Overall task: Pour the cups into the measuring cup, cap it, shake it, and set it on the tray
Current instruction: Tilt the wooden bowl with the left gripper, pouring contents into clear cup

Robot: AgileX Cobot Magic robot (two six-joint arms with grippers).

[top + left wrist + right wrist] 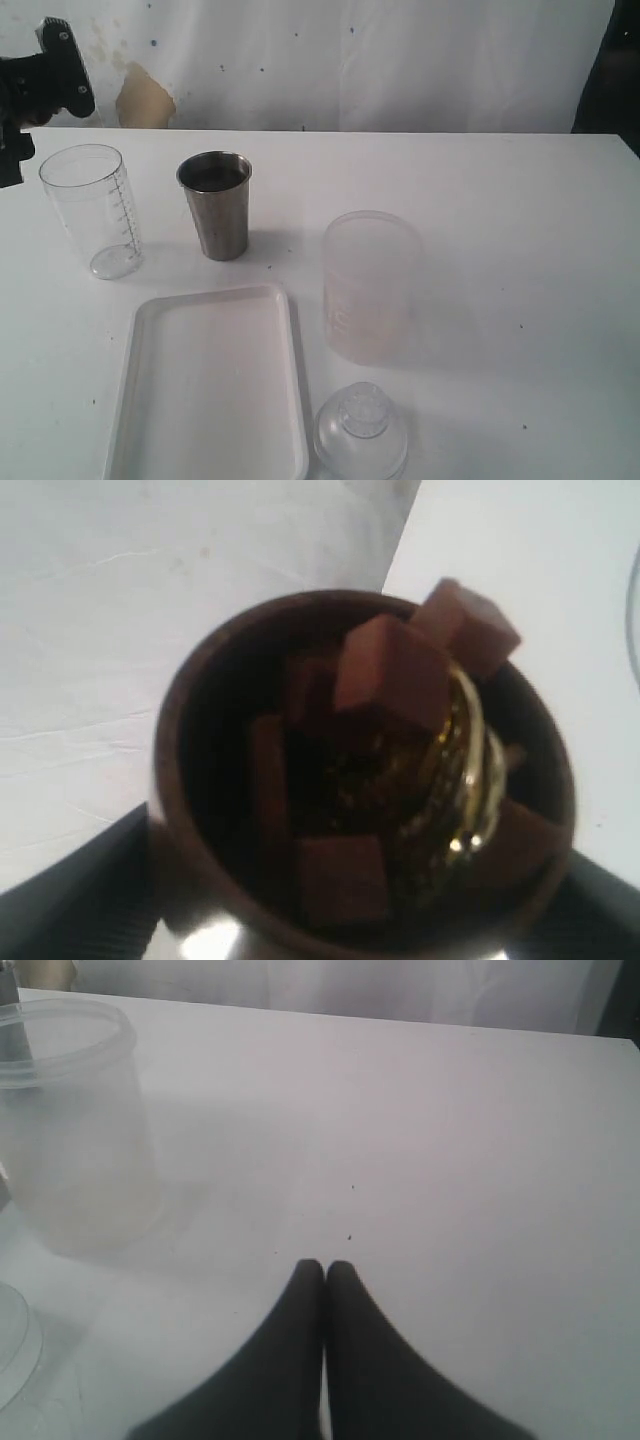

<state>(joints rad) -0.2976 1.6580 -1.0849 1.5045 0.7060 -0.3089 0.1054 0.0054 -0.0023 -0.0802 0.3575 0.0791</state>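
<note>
My left gripper is shut on the squat brown cup, which fills the left wrist view. Inside the cup lie several brown cubes and a shiny gold piece. In the exterior view only the left arm shows, at the far left edge above the clear measuring cup; the brown cup is out of that view. The steel tumbler stands upright next to the measuring cup. The white tray lies in front of them. My right gripper is shut on nothing, well above bare table.
A frosted translucent container stands right of the tray, beside my right gripper. A clear domed lid lies in front of it near the table's front edge. A white cloth hangs behind the table.
</note>
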